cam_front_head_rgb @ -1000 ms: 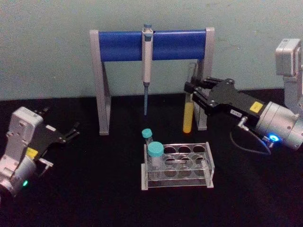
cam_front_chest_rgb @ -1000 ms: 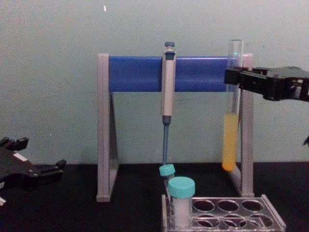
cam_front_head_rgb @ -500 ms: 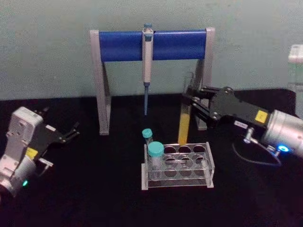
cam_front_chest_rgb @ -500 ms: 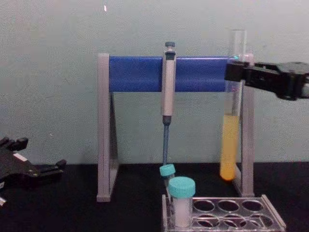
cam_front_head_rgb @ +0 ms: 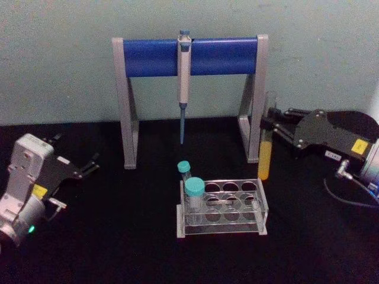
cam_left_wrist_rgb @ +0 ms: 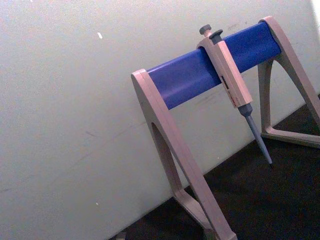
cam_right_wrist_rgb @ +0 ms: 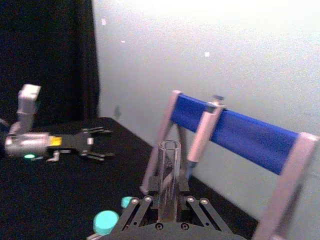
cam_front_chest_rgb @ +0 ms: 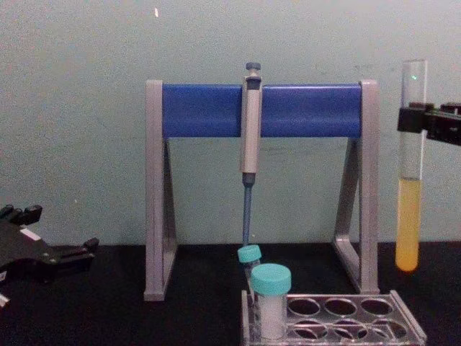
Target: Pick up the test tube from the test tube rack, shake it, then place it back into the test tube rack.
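Observation:
My right gripper (cam_front_head_rgb: 267,125) is shut on the test tube (cam_front_head_rgb: 265,155), a long clear tube with yellow liquid in its lower part. The tube hangs upright in the air, up and to the right of the test tube rack (cam_front_head_rgb: 260,204). In the chest view the test tube (cam_front_chest_rgb: 409,216) is held near its top by the right gripper (cam_front_chest_rgb: 414,119), right of the stand's leg. From the right wrist, the test tube's open mouth (cam_right_wrist_rgb: 169,172) rises between the fingers (cam_right_wrist_rgb: 137,210). My left gripper (cam_front_head_rgb: 89,164) is held open at the left above the table, also seen low in the chest view (cam_front_chest_rgb: 68,252).
A grey-and-blue pipette stand (cam_front_head_rgb: 189,56) stands behind the rack with a pipette (cam_front_head_rgb: 183,77) hanging from it. Two teal-capped tubes (cam_front_head_rgb: 193,192) sit in the rack's left end. The black table (cam_front_head_rgb: 118,236) runs to a pale wall.
My right gripper has carried the test tube to the right, from in front of the stand's right leg to clear of it, and slightly lower. The left arm has not moved.

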